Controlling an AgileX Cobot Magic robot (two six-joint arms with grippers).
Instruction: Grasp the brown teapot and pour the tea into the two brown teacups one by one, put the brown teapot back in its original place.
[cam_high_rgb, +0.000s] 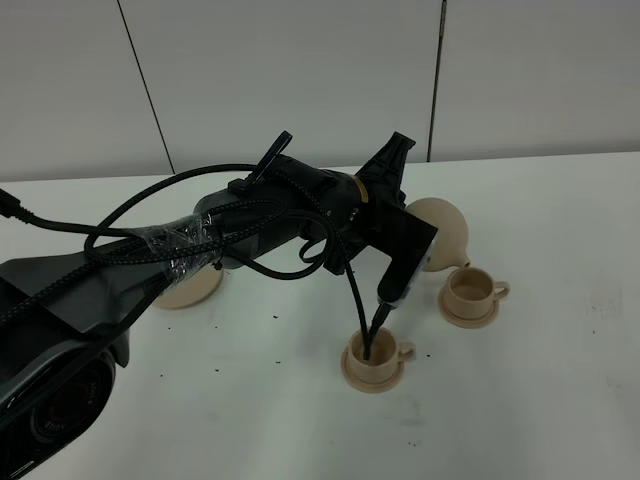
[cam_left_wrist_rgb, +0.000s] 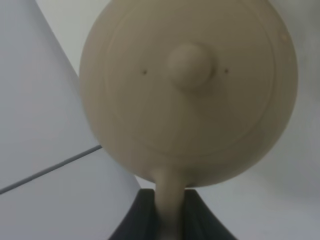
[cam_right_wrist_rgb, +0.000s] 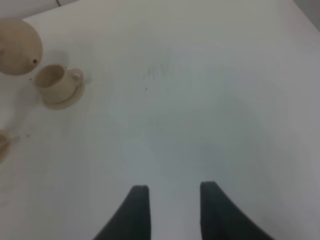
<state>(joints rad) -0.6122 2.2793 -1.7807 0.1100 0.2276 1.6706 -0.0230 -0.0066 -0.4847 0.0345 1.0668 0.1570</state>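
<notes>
the left fingers (cam_left_wrist_rgb: 137, 225) are clamped on the handle (cam_left_wrist_rgb: 169, 200) of the teapot (cam_high_rgb: 447, 228). the teapot hangs tipped on its side above the worktop (cam_high_rgb: 560, 380), just behind the far cup (cam_high_rgb: 470, 292). the near cup (cam_high_rgb: 372, 360) stands on its small saucer (cam_high_rgb: 372, 382), and a black cable (cam_high_rgb: 358, 300) hangs in front of it. the wide saucer (cam_high_rgb: 195, 288) lies at the left, half hidden by the arm (cam_high_rgb: 230, 235). the right fingers (cam_right_wrist_rgb: 136, 212) stand apart over the worktop, well apart from the cups.
</notes>
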